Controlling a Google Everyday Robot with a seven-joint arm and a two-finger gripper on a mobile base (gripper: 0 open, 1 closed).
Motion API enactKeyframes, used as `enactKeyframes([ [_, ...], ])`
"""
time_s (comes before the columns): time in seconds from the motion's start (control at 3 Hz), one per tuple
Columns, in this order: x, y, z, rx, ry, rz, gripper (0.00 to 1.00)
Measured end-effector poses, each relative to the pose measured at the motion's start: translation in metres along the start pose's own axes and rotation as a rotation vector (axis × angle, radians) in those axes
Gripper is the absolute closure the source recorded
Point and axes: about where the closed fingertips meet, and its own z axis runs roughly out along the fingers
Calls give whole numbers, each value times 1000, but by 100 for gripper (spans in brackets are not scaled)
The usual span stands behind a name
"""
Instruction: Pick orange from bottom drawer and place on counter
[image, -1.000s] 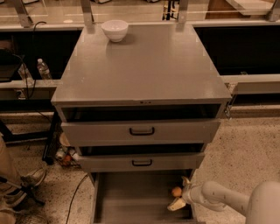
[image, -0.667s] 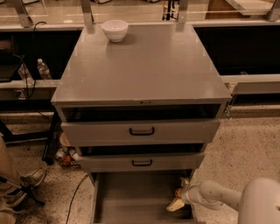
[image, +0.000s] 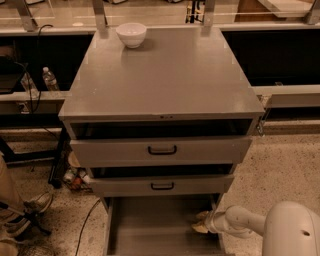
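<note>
**Gripper at the right side of the open bottom drawer**

The bottom drawer (image: 150, 225) is pulled out below two upper drawers, its grey floor bare on the left and in the middle. The arm (image: 242, 222) reaches in from the right, and the gripper (image: 200, 222) hangs low over the drawer's right side, close to the wall. The orange (image: 202, 215) is hidden from view; the small pale lump right at the gripper's tip is one of its fingers. The gripper is about half open and closing; whether it has hold of the fruit, I cannot tell. Well above, the counter (image: 165, 75) carries a white bowl (image: 131, 34) at its far left corner
</note>
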Motion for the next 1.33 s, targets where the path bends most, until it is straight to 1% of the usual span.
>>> enactKeyframes([
  [0.33, -4, -3, -11, 9, -3, -15, 85],
  [0.67, -25, 0, -38, 26, -84, -48, 100],
  [1.0, -43, 2, -84, 71, -208, -67, 100],
  [1.33, -42, -6, -148, 150, -320, -44, 100],
])
